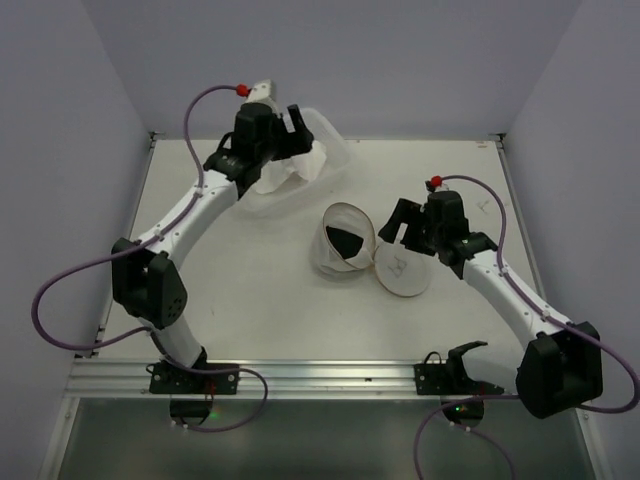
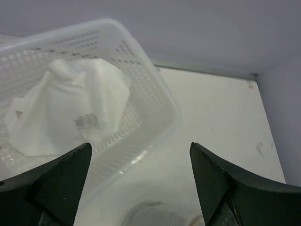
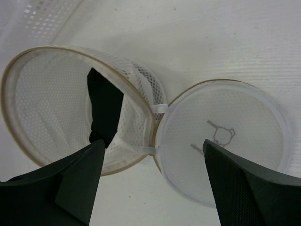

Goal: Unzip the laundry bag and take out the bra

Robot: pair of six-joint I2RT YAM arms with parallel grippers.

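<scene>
pouch unzipped, bra inside, both grippers empty

right gripper point(image 3: 153, 150) fingers fill the bottom corners of the right wrist view, spread wide, nothing between them. beyond them, mid-frame: laundry bag point(image 3: 42, 94) standing on its base on the table point(image 3: 211, 37), mouth open, tan rim showing. its round lid point(image 3: 225, 136) lies flat at right of frame, touching the rim, with a faint bra drawing on it. bra point(image 3: 106, 106): black fabric, inside the pouch, seen through the mouth, against the wall nearest the lid.

overhead view: bag at centre frame, right gripper hanging just right of it, above the lid.

left gripper point(image 2: 141, 155): fingers apart too, empty, held over a corner of a plastic basket point(image 2: 155, 80), upper centre of the overhead view. crumpled white cloth point(image 2: 70, 108) lies in the basket. left gripper well apart from the bag.
</scene>
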